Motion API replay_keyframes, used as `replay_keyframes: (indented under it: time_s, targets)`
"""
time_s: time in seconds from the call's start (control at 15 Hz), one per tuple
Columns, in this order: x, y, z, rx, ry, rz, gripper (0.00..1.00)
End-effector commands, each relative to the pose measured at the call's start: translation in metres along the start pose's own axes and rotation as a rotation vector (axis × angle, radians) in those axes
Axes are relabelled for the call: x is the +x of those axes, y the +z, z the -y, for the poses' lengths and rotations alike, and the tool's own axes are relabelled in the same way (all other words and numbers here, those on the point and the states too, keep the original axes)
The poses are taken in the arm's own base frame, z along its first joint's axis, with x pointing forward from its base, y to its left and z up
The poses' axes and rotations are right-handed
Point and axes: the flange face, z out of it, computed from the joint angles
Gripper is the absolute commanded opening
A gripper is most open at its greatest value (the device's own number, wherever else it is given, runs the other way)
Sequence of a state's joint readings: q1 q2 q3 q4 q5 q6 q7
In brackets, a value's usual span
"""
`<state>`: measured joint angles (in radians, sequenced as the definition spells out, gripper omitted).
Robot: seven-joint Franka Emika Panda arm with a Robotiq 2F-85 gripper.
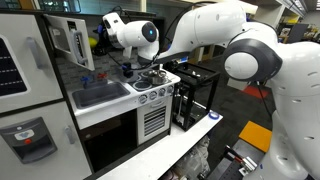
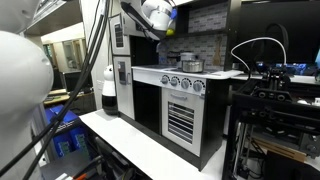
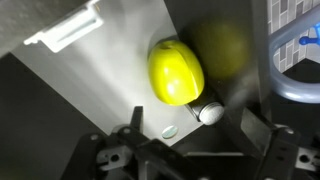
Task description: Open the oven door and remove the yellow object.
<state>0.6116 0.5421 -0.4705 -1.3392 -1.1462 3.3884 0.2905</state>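
The yellow object (image 3: 176,72) is a smooth bright ball resting on the pale inner surface of the white toy oven, with its dim reflection on the dark wall beside it. My gripper (image 3: 190,140) is open, its two dark fingers (image 3: 130,135) standing either side just short of the ball and touching nothing. In an exterior view the oven door (image 1: 70,42), white-framed with a dark window, is swung out, and the gripper (image 1: 106,37) reaches into the opening where a bit of the yellow object (image 1: 97,40) shows.
A small white round knob (image 3: 210,113) lies just under the ball. A grey curved bar (image 3: 290,88) and tiled wall (image 3: 300,12) lie to the right. Below are the toy kitchen's sink (image 1: 98,95), stove with a pot (image 1: 150,78) and a black frame (image 1: 195,98).
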Motion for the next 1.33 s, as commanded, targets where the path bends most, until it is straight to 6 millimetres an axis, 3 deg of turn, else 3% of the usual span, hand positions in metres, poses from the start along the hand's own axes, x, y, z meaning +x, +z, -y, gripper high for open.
replay_keyframes:
  time_s: [0.0, 0.4, 1.07, 1.27]
  targets:
    - [0.001, -0.007, 0.006, 0.030, -0.056, 0.006, 1.00]
    - [0.003, 0.000, -0.004, -0.002, -0.141, 0.046, 1.00]
    - [-0.006, 0.017, -0.039, -0.078, -0.210, 0.118, 1.00]
    - [-0.007, 0.025, -0.038, -0.087, -0.208, 0.105, 1.00]
